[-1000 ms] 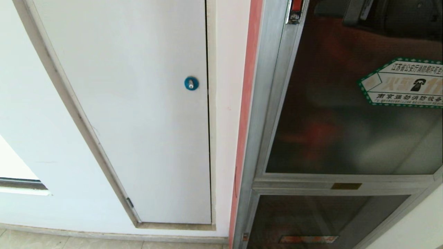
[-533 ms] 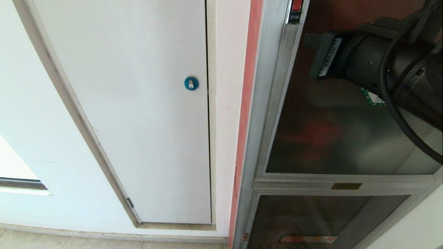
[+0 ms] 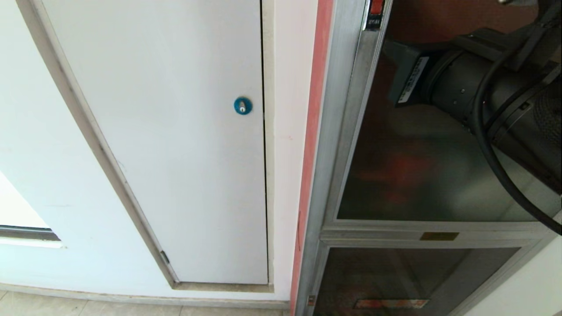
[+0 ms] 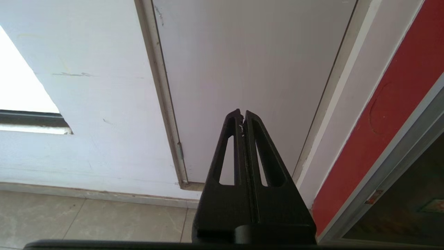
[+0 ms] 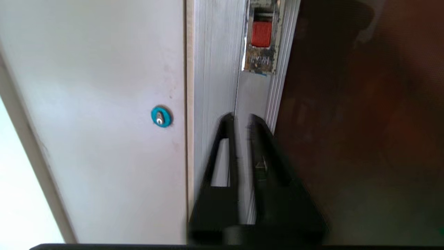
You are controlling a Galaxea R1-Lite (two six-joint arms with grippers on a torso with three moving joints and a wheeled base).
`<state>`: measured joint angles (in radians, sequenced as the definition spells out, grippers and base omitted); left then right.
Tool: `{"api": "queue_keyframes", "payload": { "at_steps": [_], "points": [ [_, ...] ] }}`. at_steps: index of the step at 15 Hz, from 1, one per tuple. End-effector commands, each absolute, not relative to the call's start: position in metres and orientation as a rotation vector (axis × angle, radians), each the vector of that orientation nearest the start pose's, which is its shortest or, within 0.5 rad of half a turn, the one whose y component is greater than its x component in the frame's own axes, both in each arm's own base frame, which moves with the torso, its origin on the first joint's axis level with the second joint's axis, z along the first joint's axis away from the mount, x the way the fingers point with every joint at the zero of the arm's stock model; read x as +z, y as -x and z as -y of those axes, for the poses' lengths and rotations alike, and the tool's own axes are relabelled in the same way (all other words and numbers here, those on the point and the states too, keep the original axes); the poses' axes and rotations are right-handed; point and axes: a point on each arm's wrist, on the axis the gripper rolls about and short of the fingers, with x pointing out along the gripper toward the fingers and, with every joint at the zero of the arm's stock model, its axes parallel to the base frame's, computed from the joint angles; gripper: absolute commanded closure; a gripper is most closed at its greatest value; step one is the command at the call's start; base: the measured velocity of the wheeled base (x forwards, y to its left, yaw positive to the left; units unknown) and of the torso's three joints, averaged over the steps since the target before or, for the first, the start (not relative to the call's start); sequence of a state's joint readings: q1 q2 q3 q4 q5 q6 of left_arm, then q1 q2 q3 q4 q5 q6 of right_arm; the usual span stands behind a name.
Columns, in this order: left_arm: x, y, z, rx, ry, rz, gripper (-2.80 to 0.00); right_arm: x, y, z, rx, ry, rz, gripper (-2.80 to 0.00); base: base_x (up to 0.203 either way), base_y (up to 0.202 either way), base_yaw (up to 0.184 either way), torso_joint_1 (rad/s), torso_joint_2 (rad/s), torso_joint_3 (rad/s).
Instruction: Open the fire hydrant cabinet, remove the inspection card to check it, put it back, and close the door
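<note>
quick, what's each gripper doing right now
left gripper: shut, holding nothing, parked in front of the white panel.
right gripper: slightly open, holding nothing, pointed at the door frame below the red latch.

A white wall [image 3: 39,175] holds a white panel [image 3: 175,131] with a blue lock [image 3: 243,105], above a tiled floor [image 3: 88,308].

Hardly any writing can be read. A white label [image 3: 412,79] on the right arm's black wrist housing [image 3: 456,87] carries lines of fine black print, too small to make out. The worn plate [image 5: 260,60] under the red latch [image 5: 261,33] on the door [image 3: 417,175] frame bears scuffed characters, also unreadable. The small brass plate [image 3: 439,236] on the cabinet's crossbar shows no readable text.
</note>
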<state>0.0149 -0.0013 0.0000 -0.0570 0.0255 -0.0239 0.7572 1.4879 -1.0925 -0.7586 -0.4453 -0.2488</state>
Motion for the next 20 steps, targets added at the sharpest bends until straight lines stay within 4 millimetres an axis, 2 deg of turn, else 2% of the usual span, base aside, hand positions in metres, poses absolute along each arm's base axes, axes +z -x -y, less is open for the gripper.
{"api": "queue_keyframes", "payload": {
  "at_steps": [1,4,7,10,20],
  "points": [
    [0.076,0.021,0.0,0.041,0.025,0.038,0.0,0.334,-0.197,-0.173,0.268,0.048,0.33,-2.8,0.0,0.0,0.0,0.0,0.0,0.0],
    [0.076,0.021,0.0,0.041,0.025,0.039,0.0,0.32,-0.193,-0.184,0.281,0.084,0.309,-2.8,0.0,0.0,0.0,0.0,0.0,0.0],
    [0.076,0.021,0.0,0.041,0.025,0.039,0.0,0.323,-0.198,-0.188,0.247,0.099,0.335,-2.8,0.0,0.0,0.0,0.0,0.0,0.0],
    [0.076,0.021,0.0,0.041,0.025,0.037,0.0,0.333,-0.203,-0.193,0.238,0.1,0.364,-2.8,0.0,0.0,0.0,0.0,0.0,0.0],
    [0.076,0.021,0.0,0.041,0.025,0.039,0.0,0.369,-0.203,-0.19,0.203,0.06,0.47,-2.8,0.0,0.0,0.0,0.0,0.0,0.0]
  ]
}}
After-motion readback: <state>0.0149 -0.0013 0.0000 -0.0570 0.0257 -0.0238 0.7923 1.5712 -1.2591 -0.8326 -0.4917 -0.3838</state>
